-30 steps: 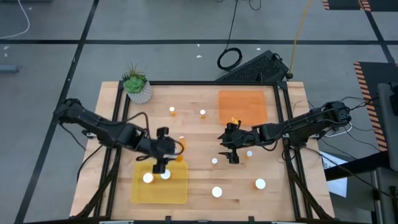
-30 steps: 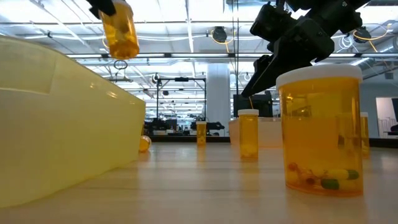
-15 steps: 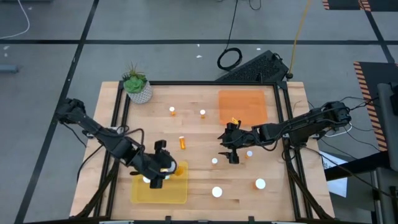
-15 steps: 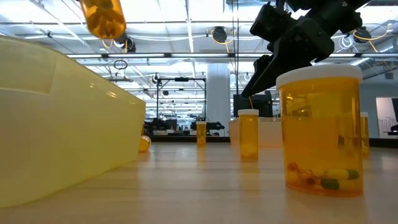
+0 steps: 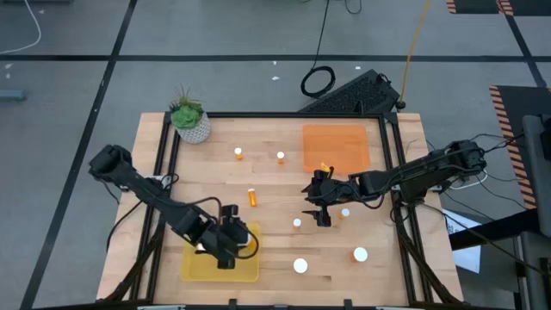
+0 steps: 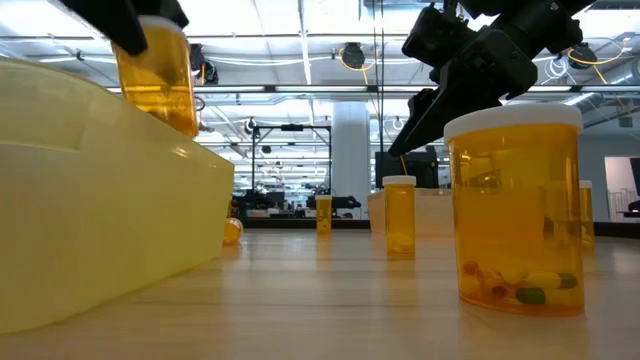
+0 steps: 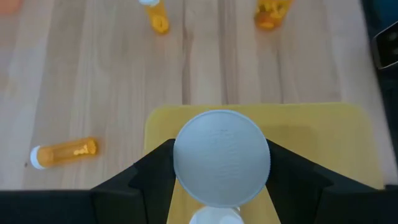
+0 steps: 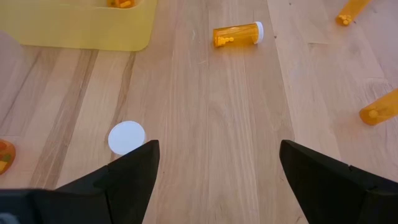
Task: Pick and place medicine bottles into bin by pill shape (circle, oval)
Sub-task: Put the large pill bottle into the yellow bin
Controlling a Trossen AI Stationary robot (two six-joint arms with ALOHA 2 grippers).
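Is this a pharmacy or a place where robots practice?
Most likely a robot lab or workshop, not a pharmacy. A wooden table in a black frame stands on a bare grey floor with cables. The low view shows a big open hall behind, with rows of ceiling lights and equipment racks.

No text, label, brand, number or sign can be read on anything in these views.
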